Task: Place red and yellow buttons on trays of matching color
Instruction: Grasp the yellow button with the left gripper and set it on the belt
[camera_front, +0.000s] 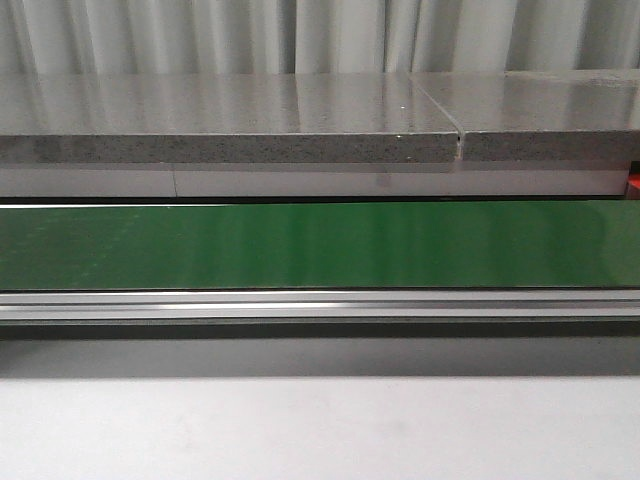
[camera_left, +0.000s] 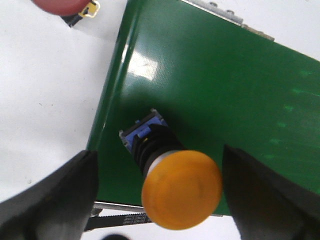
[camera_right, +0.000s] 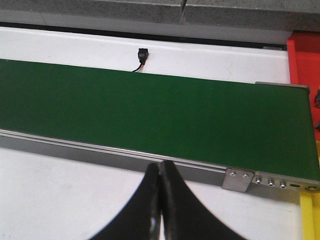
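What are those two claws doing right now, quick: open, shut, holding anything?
Left gripper: open, jaws spread on either side of the yellow button on the green conveyor belt, not gripping it.
Right gripper: shut, jaws pressed together, holding nothing.

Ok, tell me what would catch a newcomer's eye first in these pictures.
The yellow button stands out most: in the left wrist view it lies tilted on the green conveyor belt near its edge, between the open fingers of the left gripper. The belt itself fills the front view as a wide green band. In the right wrist view, the right gripper is shut above the belt's near rail, with a red tray at the belt's end.
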